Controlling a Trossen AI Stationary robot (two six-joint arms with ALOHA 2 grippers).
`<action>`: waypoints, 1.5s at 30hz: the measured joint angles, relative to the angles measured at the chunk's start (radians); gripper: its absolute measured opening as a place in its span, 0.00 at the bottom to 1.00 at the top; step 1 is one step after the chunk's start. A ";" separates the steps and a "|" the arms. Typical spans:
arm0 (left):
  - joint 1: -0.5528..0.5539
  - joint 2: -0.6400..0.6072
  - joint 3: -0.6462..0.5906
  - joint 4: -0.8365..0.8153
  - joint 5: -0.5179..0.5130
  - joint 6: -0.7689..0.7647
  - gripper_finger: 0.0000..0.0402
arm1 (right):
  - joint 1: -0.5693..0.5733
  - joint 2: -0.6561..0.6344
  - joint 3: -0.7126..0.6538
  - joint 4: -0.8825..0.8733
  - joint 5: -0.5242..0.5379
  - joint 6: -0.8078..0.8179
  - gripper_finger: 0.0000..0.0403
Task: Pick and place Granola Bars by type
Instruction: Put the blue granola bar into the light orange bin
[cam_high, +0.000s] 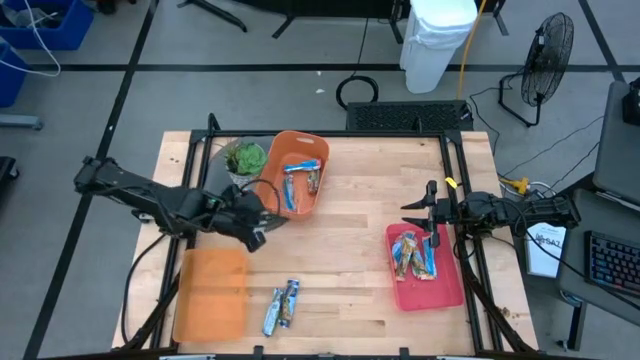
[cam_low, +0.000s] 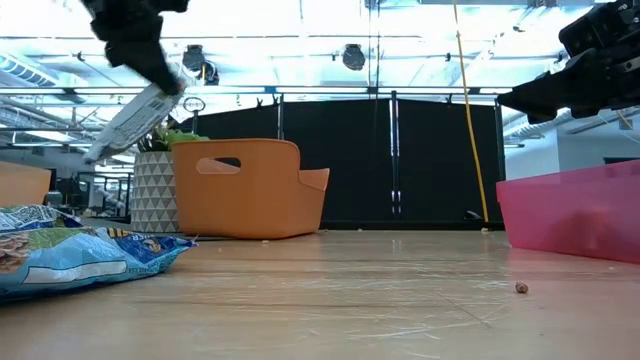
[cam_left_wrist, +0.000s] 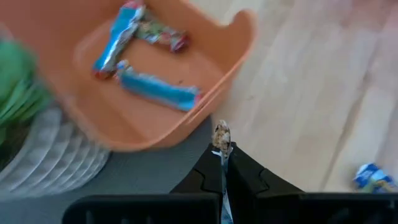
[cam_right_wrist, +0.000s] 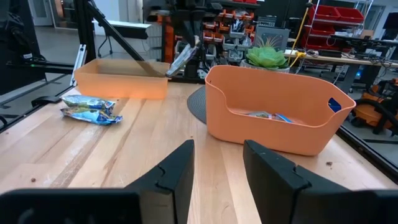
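My left gripper hovers over the table between the orange bin and the flat orange tray, shut on a silvery granola bar. The bin holds blue and brownish bars. Two blue-and-silver bars lie flat on the table near its front edge. The pink bin holds several bars. My right gripper is open and empty, above the pink bin's far end. My left gripper pinches one end of the silvery bar between its two shut fingers. The bar is lifted clear of the table and hangs slanted below the fingers, seen edge-on in the left wrist view.
A potted green plant in a patterned pot stands on a grey round mat beside the orange bin, close to my left gripper. Bare wood lies in the table's middle between the bins.
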 joint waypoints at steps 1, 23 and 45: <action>0.000 -0.028 -0.025 -0.003 -0.010 -0.011 0.01 | 0.000 0.000 0.000 0.000 0.000 0.000 0.32; -0.023 -0.289 -0.391 0.838 0.675 0.287 0.01 | 0.000 0.000 0.000 0.000 0.000 0.000 0.32; -0.036 -0.237 -0.107 0.058 0.656 -0.390 0.01 | 0.000 0.000 0.000 0.000 0.000 0.000 0.32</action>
